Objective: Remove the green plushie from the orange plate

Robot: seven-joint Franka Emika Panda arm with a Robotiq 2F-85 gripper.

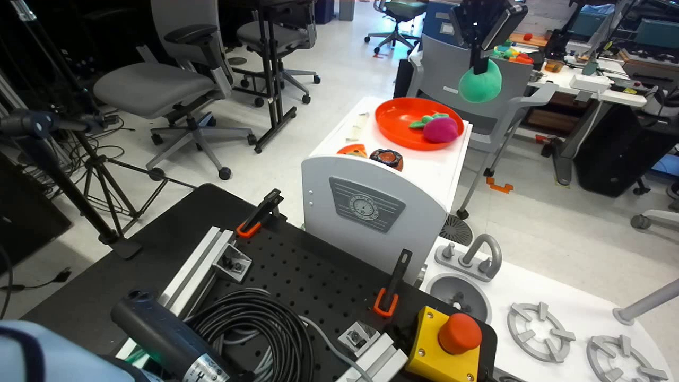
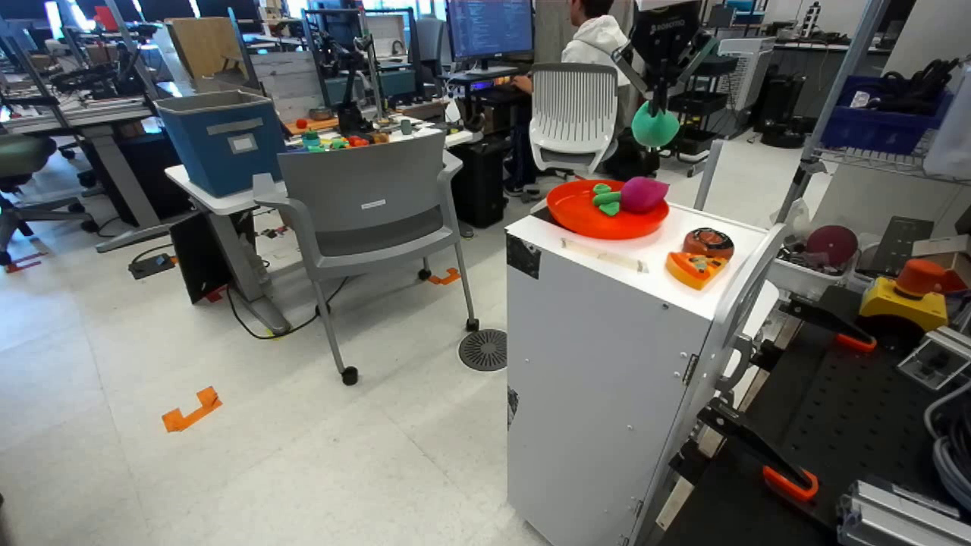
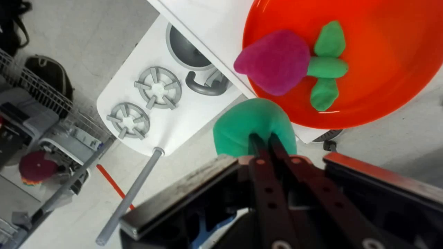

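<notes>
The green plushie is a round ball held in the air by my gripper. In an exterior view it also shows, higher than the orange plate and apart from it. In the wrist view, my fingertips are closed on the green plushie, pinching its surface. There it overlaps the near edge of the orange plate from the camera's angle. The plate lies flat on the white cabinet top. A magenta toy with green leaves lies in it.
A toy pizza slice and a toy donut lie on the white cabinet top beside the plate. A grey chair stands behind the cabinet. A toy sink and burners are on a lower white counter.
</notes>
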